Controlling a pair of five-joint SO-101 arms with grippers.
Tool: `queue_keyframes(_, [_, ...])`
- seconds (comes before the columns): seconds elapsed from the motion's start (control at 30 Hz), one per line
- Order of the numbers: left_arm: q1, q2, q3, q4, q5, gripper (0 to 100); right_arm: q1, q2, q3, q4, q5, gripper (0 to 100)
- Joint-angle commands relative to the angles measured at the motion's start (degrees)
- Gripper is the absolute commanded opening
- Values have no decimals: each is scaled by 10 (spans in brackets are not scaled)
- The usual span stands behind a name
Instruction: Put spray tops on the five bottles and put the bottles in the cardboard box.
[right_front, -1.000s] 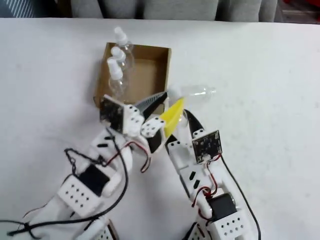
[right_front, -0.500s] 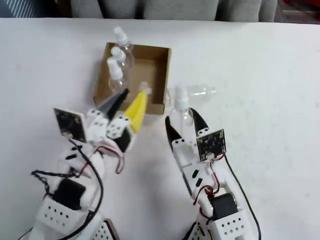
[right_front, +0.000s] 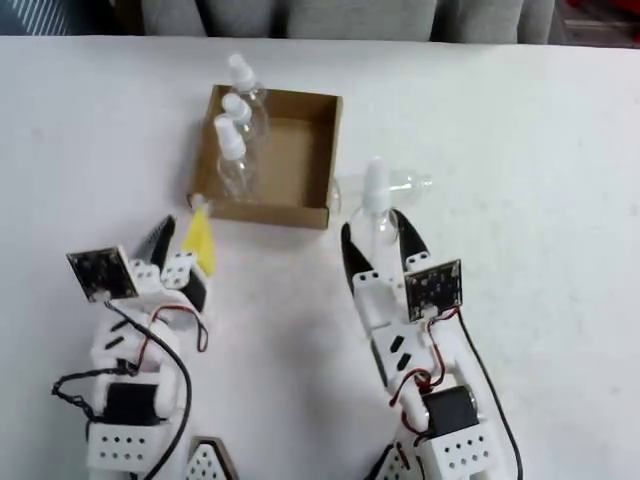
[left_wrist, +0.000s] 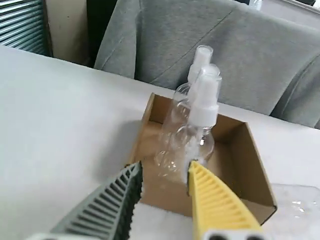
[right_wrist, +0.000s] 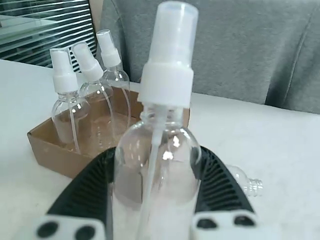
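Note:
A clear bottle (right_front: 374, 228) with a white spray top (right_wrist: 167, 60) stands upright just right of the cardboard box (right_front: 300, 140), and my right gripper (right_front: 375, 225) is shut on its body (right_wrist: 157, 170). Three topped bottles (right_front: 236, 125) stand along the box's left side (left_wrist: 200, 100). One bottle without a top (right_front: 398, 183) lies on the table behind the held one (right_wrist: 247, 182). My left gripper (right_front: 184, 213) hangs open and empty near the box's front left corner, its grey and yellow fingers (left_wrist: 164, 170) pointing at the box (left_wrist: 235, 150).
The table is white. The right half of the box floor (right_front: 295, 165) is bare. Grey chair backs (left_wrist: 225, 55) stand beyond the far table edge. Both arm bases and their cables sit at the near edge.
My left gripper has pulled away from the held bottle, going left and back toward the near edge. The spray top now sits on that bottle. The right gripper shifted slightly with it.

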Motion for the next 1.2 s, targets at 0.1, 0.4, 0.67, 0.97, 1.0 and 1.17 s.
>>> queue_keyframes(0.1, [-52, -57, 7, 107, -7, 150, 4, -3, 5, -92, -1, 17])
queue_keyframes(0.4, [-52, -56, 7, 180, -92, 150, 3, -3, 4, -209, 30, 17])
queue_keyframes(0.67, [-52, -56, 7, 214, -93, 150, -7, 49, -80, -214, 35, 16])
queue_keyframes(0.97, [-52, -54, 7, 229, -171, 11, -46, 332, -256, -218, -51, 16])
queue_keyframes(1.0, [-52, -54, 7, 230, -184, 27, -46, 360, -274, -218, -61, 16])
queue_keyframes(1.17, [-52, -53, 7, 244, -207, 23, -50, 488, -338, -240, -80, 18])
